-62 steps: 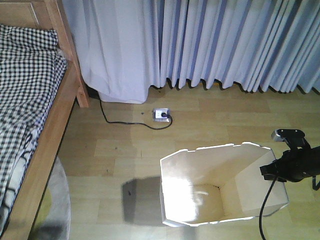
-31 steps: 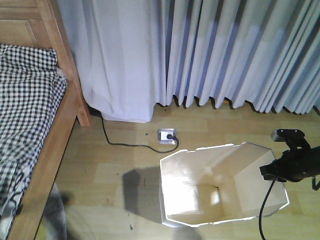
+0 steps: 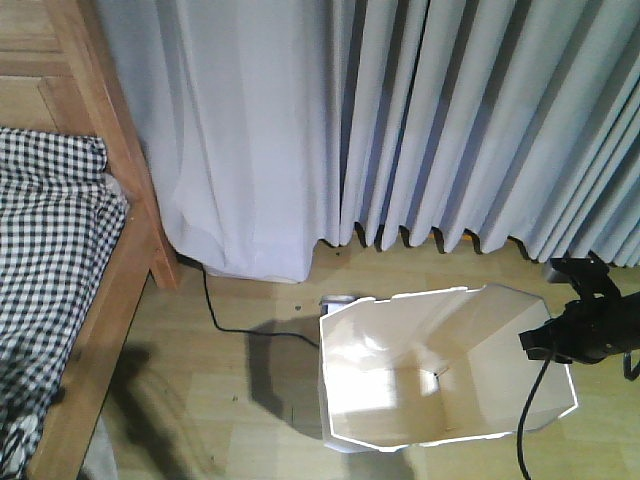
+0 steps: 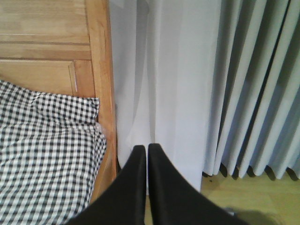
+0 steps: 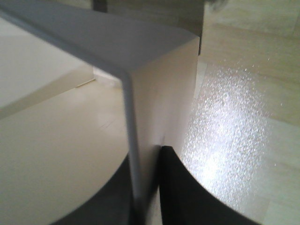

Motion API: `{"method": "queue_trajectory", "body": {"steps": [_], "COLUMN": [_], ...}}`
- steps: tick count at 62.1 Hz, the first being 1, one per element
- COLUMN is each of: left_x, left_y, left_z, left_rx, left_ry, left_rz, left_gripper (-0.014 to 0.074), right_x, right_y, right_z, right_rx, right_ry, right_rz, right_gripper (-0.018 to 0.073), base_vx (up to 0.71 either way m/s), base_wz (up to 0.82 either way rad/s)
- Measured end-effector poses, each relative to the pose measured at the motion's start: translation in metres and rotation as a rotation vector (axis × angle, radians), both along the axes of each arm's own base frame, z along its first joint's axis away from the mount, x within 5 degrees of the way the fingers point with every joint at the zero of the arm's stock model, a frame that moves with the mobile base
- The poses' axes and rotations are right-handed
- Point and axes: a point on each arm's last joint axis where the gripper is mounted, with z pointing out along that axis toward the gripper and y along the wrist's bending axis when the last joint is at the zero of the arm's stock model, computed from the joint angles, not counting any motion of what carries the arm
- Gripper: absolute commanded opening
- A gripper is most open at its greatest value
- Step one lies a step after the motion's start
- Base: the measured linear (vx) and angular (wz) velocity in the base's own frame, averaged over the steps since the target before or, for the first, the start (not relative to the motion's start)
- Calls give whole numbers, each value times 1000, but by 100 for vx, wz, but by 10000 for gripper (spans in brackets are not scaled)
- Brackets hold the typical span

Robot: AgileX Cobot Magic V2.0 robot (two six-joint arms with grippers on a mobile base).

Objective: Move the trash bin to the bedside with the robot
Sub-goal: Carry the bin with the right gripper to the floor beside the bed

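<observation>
Gripping the right wall of the trash bin (image 3: pixel 470 340), my right pincer (image 3: pixel 533 345) has one black finger inside the rim and one outside. The wrist view shows the thin white wall (image 5: pixel 154 84) wedged upright between the two fingers of that pincer (image 5: pixel 140 192). My arm cable (image 3: pixel 530 410) hangs down past the bin's outer side.

The bin stands upright on the pale wooden floor (image 3: pixel 220 400), its angular rim bright and its cream inside lit. It sits to the right of the light-brown bed frame (image 3: pixel 100 330), a strip of bare floor between them, not touching. Behind it hangs a pleated pale-blue curtain (image 3: pixel 400 120). A black cord (image 3: pixel 215 310) runs across the floor from the foot of the curtain toward the bin's back edge, where a small socket block (image 3: pixel 337 298) shows only in part.

My left pincer (image 4: pixel 146 152) holds nothing, its two fingers pressed together. It points at the curtain (image 4: pixel 187 93) beside the bed frame's post (image 4: pixel 98 70) and the black-and-white gingham cover (image 4: pixel 47 150).
</observation>
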Motion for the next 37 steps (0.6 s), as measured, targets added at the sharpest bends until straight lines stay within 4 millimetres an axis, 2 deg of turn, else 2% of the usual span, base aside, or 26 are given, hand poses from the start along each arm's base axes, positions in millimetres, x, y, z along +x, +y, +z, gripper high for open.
{"method": "queue_trajectory", "body": {"steps": [37], "left_x": [0], "left_y": [0], "left_z": [0], "left_rx": [0], "left_ry": [0], "left_rz": [0], "left_gripper": [-6], "right_x": [0], "right_y": [0], "right_z": [0], "right_rx": [-2], "right_ry": [0], "right_rz": [-1], "right_gripper": [-6], "base_vx": [9], "base_wz": [-1]}}
